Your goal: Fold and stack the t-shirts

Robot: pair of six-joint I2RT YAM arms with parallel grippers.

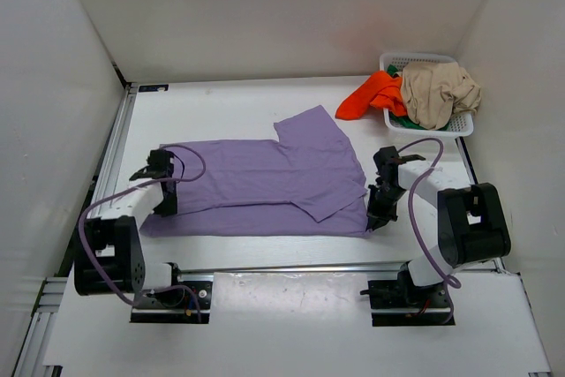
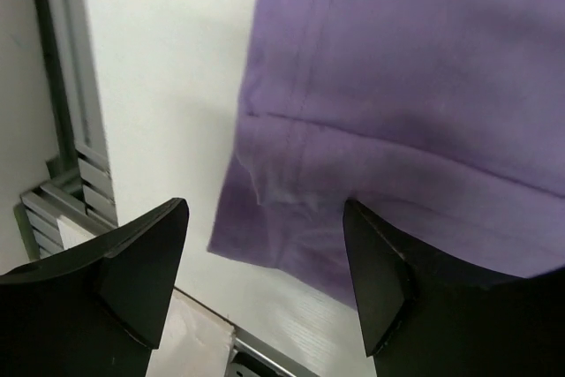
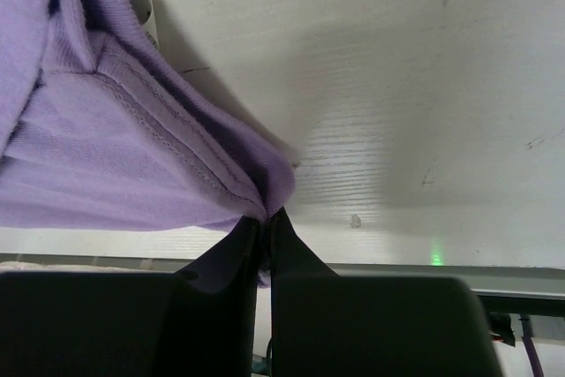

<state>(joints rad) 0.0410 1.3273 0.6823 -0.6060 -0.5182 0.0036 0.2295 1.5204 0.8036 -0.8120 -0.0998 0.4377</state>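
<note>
Look at the purple shirt (image 1: 265,187). It lies flat in the middle of the table (image 1: 229,108) in the top view. Its long side runs from the left of the frame to the right. One sleeve sticks up toward the upper middle.

Your right gripper (image 1: 380,207) is at the lower right corner of the shirt. Its fingers are pressed tight together, and the right wrist view shows them pinching the hem of the purple cloth. So that end is held.

Your left gripper (image 1: 155,168) is at the other end, by the left edge of the shirt. Its fingers stand wide apart and hold nothing. In the left wrist view the shirt's corner sits low in the middle, right between the two fingers. The rest of the cloth spreads away to the upper right of that frame.

I think the left gripper is the one to move next. The corner is just under it, so it looks like it should go down and close there.

The tan shirt (image 1: 439,94), orange shirt (image 1: 366,97) and green shirt (image 1: 400,119) wait in the basket (image 1: 461,127) at the upper right, well apart from both grippers.
</note>
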